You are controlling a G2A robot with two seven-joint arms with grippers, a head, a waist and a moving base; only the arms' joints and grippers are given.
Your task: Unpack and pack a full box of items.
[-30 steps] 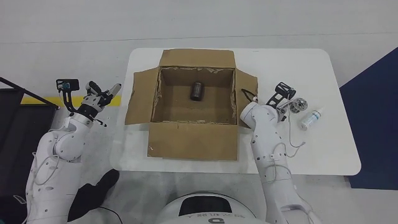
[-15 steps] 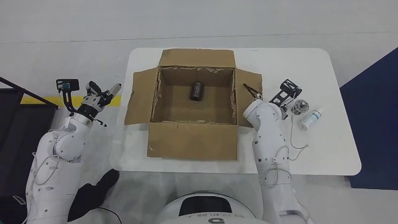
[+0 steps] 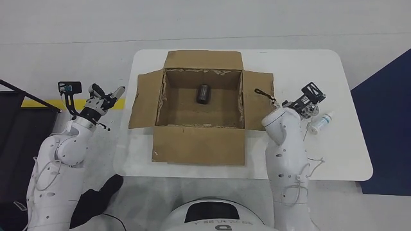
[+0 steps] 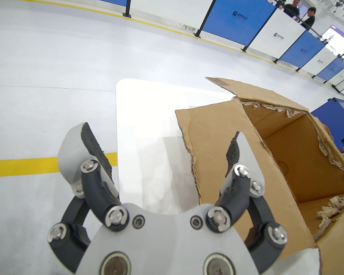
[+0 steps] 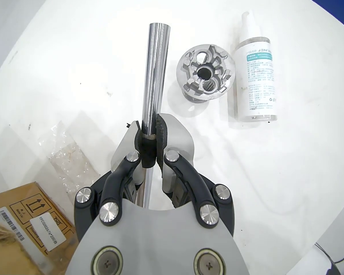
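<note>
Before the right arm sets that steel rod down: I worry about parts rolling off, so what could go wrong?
1. The steel rod is round and smooth, clamped in the right jaws with a long free end; released on the table, it may roll.
2. Its free end is near the metal hub and the bottle lying on its side; lowering could knock either, and the bottle might roll too.

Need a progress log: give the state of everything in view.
Box: open, flaps spread.
Dark cylinder: lying on its side inside the box.
Steel rod: held in right tool.
Metal hub: standing on end, ungripped.
Bottle: lying flat, capped.
Left tool: open, empty.
Right tool: shut on the steel rod.
</note>
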